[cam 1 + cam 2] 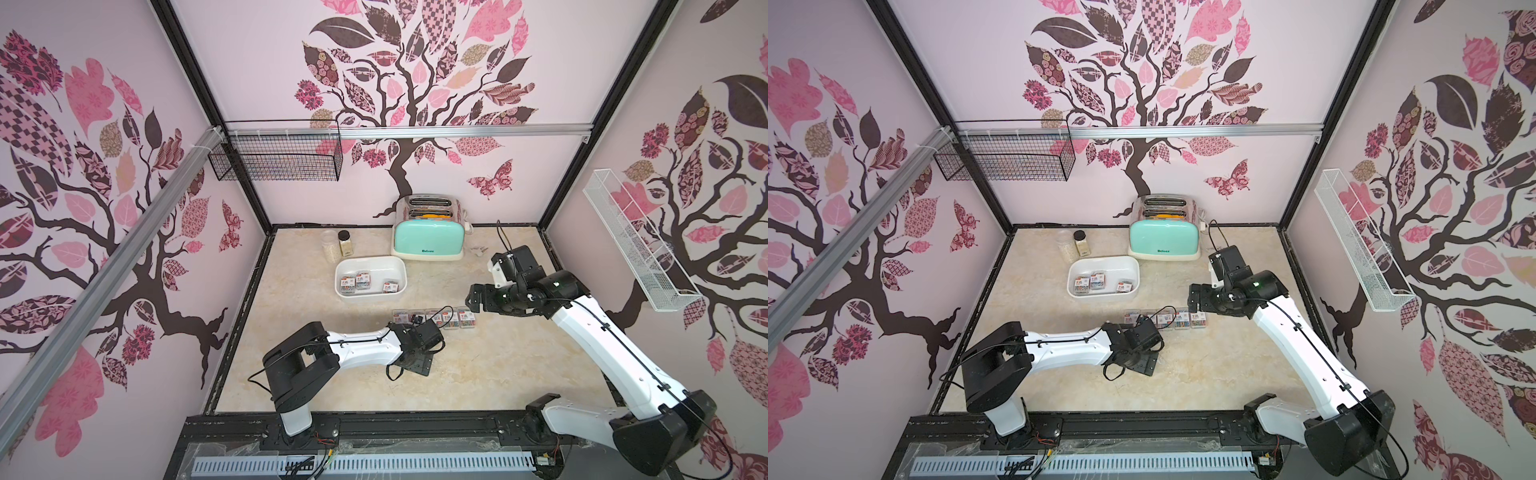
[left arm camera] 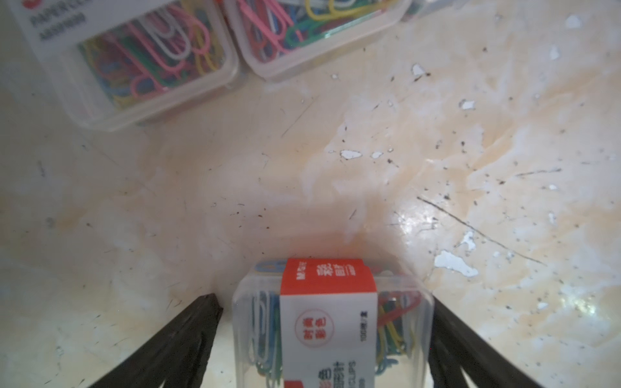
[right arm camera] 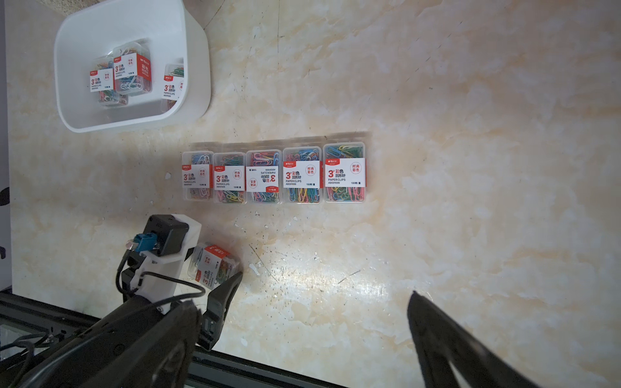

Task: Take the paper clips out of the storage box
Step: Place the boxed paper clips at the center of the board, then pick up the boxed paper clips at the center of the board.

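If counting paper clip cases point(image 3: 263, 176): nine total, three boxed, five lined up, one off solo.
storage box point(image 1: 374, 270): one white tub on the tabletop point(image 1: 478, 365), right in front of the jars point(image 1: 345, 245); three cases inside, two overlapping at one end, third lying apart.
row point(image 3: 302, 176): five cases flat on the tabletop, side by side, labels up, middle one flipped the other way round; nearer the robot than the tub, not touching it.
lone case point(image 2: 329, 322): sitting between the left fingers point(image 2: 188, 336), skewed compared to the row, near one end of it; can't tell if fully flat.
left gripper point(image 2: 322, 299): down low, fingers spread, visible gap on one side of the lone case, other finger right up against it or nearly, hard to say; not squeezing anything.
right gripper point(image 1: 473, 301): hanging above the tabletop by the other end of the row, fingers wide apart, nothing between them.
jars: two, clear, one dark-lidded.
toaster point(image 1: 428, 241): one, mint green, at the back.
wire baskets point(image 1: 278, 156): two on the walls, one black, one white.
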{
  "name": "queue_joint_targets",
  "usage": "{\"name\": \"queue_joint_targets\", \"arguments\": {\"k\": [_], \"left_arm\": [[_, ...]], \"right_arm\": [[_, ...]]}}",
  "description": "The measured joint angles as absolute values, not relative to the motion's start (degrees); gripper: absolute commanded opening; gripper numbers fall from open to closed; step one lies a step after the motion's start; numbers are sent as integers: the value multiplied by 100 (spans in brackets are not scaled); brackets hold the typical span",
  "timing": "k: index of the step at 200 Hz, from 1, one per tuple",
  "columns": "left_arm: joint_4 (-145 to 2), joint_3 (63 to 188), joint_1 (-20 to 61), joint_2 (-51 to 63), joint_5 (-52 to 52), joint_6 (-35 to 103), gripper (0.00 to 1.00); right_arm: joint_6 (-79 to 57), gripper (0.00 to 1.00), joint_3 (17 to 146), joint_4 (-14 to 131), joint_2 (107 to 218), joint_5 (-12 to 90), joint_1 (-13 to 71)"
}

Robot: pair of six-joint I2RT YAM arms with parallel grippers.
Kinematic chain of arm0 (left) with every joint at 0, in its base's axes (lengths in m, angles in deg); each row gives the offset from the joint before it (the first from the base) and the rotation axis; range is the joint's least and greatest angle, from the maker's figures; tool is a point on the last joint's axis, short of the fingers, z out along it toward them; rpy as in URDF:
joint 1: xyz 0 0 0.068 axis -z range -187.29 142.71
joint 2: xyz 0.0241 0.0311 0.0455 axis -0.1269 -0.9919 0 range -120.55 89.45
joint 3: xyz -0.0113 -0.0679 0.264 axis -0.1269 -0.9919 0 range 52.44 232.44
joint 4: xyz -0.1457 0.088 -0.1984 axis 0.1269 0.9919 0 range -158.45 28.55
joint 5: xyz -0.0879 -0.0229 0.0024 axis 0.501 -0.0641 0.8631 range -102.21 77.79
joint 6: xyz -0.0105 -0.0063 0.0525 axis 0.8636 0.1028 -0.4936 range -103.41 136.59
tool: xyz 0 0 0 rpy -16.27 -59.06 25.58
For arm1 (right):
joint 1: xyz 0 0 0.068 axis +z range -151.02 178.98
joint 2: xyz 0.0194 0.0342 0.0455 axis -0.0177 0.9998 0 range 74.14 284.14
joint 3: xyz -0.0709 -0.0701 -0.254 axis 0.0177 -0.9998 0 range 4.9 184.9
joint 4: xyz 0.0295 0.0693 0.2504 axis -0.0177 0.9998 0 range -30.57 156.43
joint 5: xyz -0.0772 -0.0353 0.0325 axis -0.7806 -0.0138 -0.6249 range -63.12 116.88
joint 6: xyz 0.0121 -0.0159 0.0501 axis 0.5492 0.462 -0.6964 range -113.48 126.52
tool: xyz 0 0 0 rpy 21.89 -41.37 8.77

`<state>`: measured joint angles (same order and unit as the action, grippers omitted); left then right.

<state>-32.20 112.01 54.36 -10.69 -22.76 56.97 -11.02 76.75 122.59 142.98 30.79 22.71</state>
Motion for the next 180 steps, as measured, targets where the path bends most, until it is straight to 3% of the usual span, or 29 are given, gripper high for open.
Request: {"name": "queue_joint_targets", "arguments": {"k": [38,81,124,180], "left_arm": [[-2763,11341,5174,-341,-2411,5704,98],[-2280,11675,4153,824,-2477,5575,98],[-1876,12279,3110,1119,-2394,5310,98],[-1703,12545,2256,1322,-2221,5153,98]], "right_arm": [[-1076,99,7732,12348,14305,2965,2271],[-928,95,7702,12346,14685,3221,2402],[-751,90,7625,12119,15297,3336,3547],[-346,93,7640,11734,16398,3332,5051]]}}
